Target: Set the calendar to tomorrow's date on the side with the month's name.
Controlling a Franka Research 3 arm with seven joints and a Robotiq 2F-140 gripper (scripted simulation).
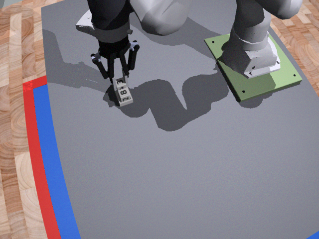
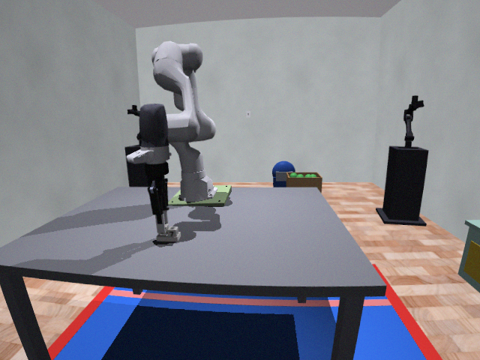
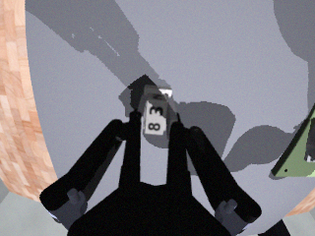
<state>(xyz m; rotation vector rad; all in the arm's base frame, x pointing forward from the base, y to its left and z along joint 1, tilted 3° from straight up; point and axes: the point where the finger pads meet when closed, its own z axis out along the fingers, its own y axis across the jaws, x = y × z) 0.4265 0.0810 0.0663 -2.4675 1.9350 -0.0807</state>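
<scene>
The light grey tray (image 1: 126, 103) (image 2: 167, 239) is on the grey table. My gripper (image 1: 119, 78) (image 2: 162, 227) (image 3: 157, 104) points down at the tray's far end, shut on a white cube (image 1: 119, 83) (image 3: 157, 109) with a 3 on top. Part of its front face shows over the other cube in the top view, so it seems a little raised or tilted. The other cube (image 1: 123, 91) (image 2: 173, 230) (image 3: 154, 127) sits at the tray's near end, with an 8 on top and a sideways 2 in front. The month's name is not readable. The tray's floor is hidden.
The arm's base stands on a green plate (image 1: 257, 91) (image 2: 198, 202) (image 3: 296, 164) to the right in the top view. The grey table (image 1: 180, 167) (image 2: 252, 251) has its left edge near the gripper. The arm's shadows fall around the tray.
</scene>
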